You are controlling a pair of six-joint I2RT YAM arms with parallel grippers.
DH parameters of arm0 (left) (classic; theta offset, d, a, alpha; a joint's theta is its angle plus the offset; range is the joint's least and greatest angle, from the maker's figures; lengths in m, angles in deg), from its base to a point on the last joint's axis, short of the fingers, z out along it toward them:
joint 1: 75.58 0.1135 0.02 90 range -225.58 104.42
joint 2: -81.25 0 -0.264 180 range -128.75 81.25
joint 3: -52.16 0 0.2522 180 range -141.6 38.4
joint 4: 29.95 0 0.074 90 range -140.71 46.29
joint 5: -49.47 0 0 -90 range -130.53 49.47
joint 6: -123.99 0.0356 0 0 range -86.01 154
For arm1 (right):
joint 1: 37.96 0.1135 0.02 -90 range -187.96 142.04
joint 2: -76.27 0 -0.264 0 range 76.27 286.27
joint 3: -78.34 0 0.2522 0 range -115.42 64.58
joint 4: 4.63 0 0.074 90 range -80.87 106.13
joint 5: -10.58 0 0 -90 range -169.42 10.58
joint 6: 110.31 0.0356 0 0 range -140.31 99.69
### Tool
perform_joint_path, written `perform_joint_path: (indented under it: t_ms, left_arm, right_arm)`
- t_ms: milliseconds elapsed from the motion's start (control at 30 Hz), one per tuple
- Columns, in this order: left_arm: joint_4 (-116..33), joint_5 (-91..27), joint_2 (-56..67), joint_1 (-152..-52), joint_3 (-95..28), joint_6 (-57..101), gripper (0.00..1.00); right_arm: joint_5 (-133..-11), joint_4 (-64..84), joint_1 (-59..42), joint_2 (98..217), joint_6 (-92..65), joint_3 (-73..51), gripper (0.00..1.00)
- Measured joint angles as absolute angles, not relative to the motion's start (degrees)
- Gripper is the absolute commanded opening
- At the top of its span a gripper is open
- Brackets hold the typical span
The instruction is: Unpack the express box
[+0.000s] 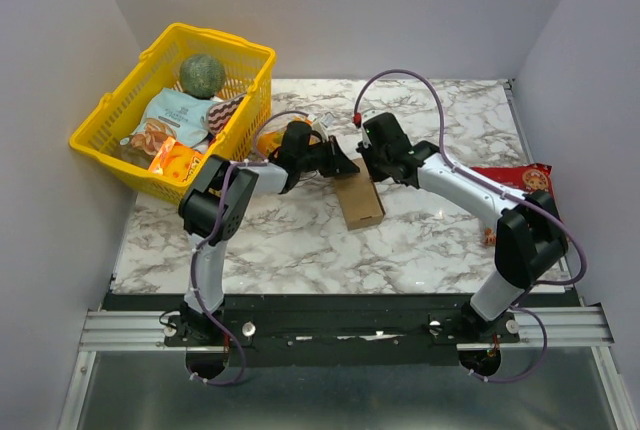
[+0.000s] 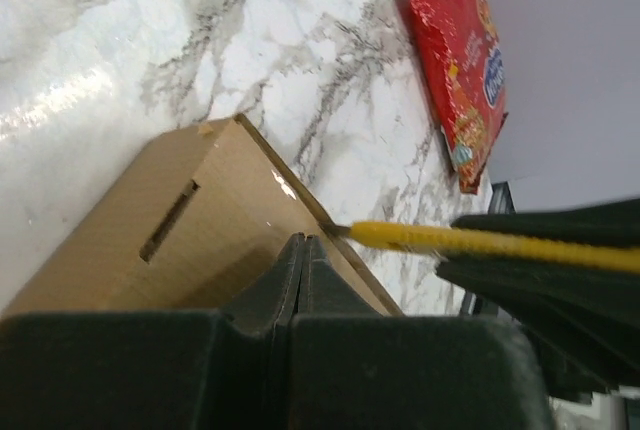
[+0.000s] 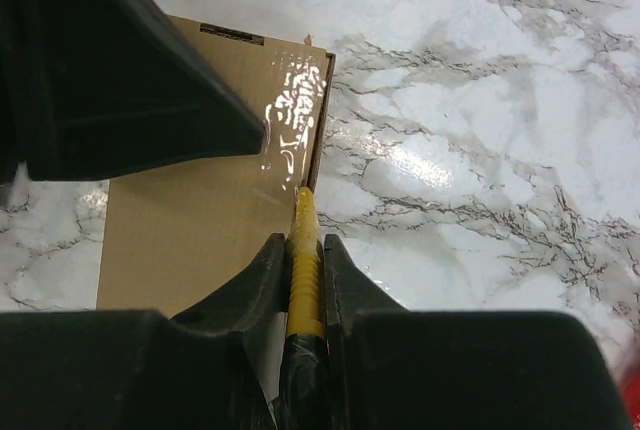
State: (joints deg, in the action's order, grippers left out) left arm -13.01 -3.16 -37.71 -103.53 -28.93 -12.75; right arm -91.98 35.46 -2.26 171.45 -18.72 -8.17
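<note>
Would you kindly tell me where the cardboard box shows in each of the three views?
Top external: box at the centre of the table.
Left wrist: lower left, beyond the shut left end effector.
Right wrist: left half, ahead of the right end effector.
Shared landmark: the yellow tool touching the box's edge, in both wrist views; not discernible from the top.

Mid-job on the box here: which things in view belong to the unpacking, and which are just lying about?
In the job:
- cardboard box
- yellow tool, tip at the box's edge
- right gripper, clamped on that tool
- left gripper, shut, at the box

Lying about:
- yellow basket
- green melon and packets inside it
- red snack bag
</note>
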Motion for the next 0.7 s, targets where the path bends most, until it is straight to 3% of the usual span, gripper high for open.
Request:
perform_joint_path:
  t_ms: [300,700]
  left_arm:
    - [-17.14,0.66,-18.01,-97.47,-16.24,2.18,0.00]
    - [-25.67,1.36,-18.43,-97.47,-14.18,12.35,0.00]
  right_arm:
    - [-89.90,35.85,-1.89,174.20,-21.39,-11.66,0.01]
    - [-77.12,35.52,0.26,176.17,-30.85,-13.94,0.01]
